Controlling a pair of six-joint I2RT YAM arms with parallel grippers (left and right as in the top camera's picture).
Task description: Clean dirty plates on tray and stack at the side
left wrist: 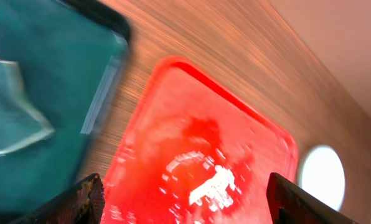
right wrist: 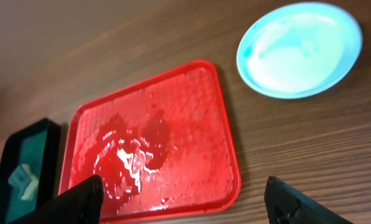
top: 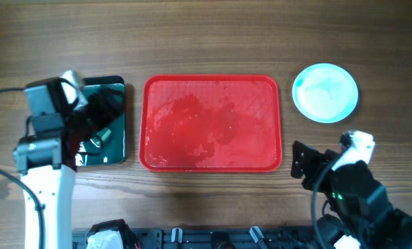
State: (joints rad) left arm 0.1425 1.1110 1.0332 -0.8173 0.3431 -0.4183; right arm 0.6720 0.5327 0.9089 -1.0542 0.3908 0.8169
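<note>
**Hands.** The right hand (right wrist: 185, 202) is empty, its 2 fingers standing well apart. The left hand (left wrist: 184, 202) is likewise apart and empty, hovering over the dark tray (top: 115, 142).

**Governing relation.** The turquoise plate (top: 325, 92) lies ahead of the right hand and slightly to its right, flat on the table (top: 213, 34). It sits clear of the red tray (top: 213, 124), well beyond that tray's right-hand short edge. The red tray lies ahead and to the left of the right hand, and directly to the right of the left hand. Its long axis runs crosswise between the 2 hands. The right hand is plainly the nearer to the plate, since the left hand has the whole tray between itself and it.

**Count.**
- Hands: 2.
- Red trays: 1, wet and glossy, with 0 plates on it.
- Dark trays: 1, holding a pale item (left wrist: 11, 118) whose kind I cannot determine.
- Plates: 1 disc visible from above, with faint marks on its face. Whether others sit stacked beneath it cannot be determined.

**Assessment.** With nothing left on the red tray, the wiping and stacking appear finished or nearly so. Any further handling of the plate would fall to the right hand.
</note>
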